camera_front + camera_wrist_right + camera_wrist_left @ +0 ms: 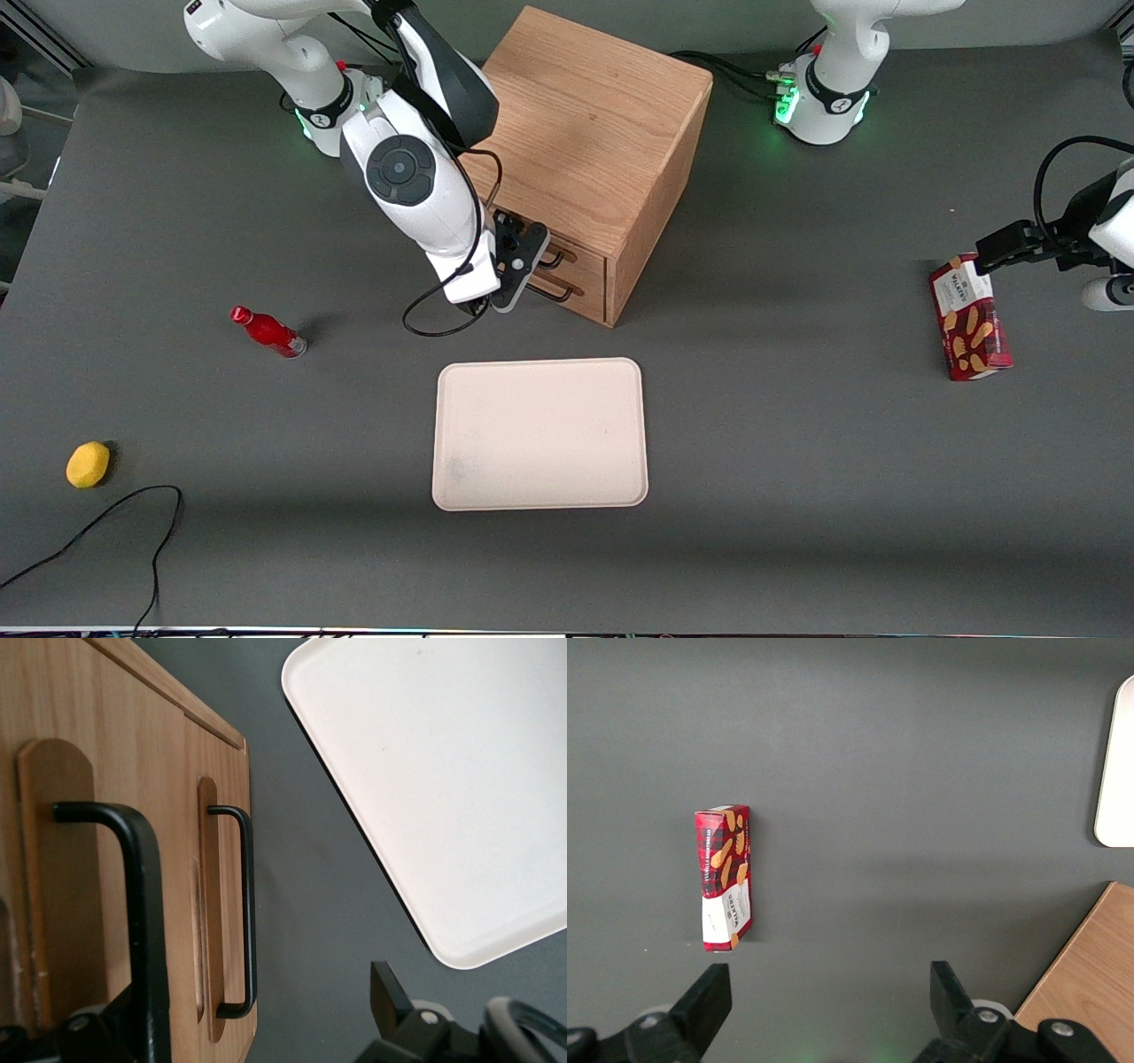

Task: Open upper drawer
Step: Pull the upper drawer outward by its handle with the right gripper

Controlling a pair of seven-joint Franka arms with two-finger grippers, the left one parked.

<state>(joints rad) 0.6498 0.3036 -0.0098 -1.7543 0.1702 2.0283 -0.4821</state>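
The wooden cabinet (594, 133) stands at the table's back middle, its front turned toward the working arm's end. The upper drawer (580, 254) has a thin black bar handle (555, 259) and looks flush with the cabinet front; the matching lower drawer (586, 299) is just beneath it. My right gripper (524, 266) is right in front of the drawers at handle height. In the right wrist view the gripper (232, 1003) is open, and the upper drawer's handle (140, 904) runs close beside one finger (89, 1032), inside the open span. The lower handle (248, 904) lies farther off.
A cream tray (461, 390) lies on the table nearer the front camera than the cabinet. A red bottle (268, 331) and a yellow fruit (88, 464) lie toward the working arm's end. A red biscuit box (969, 319) lies toward the parked arm's end. A black cable (97, 532) trails near the front edge.
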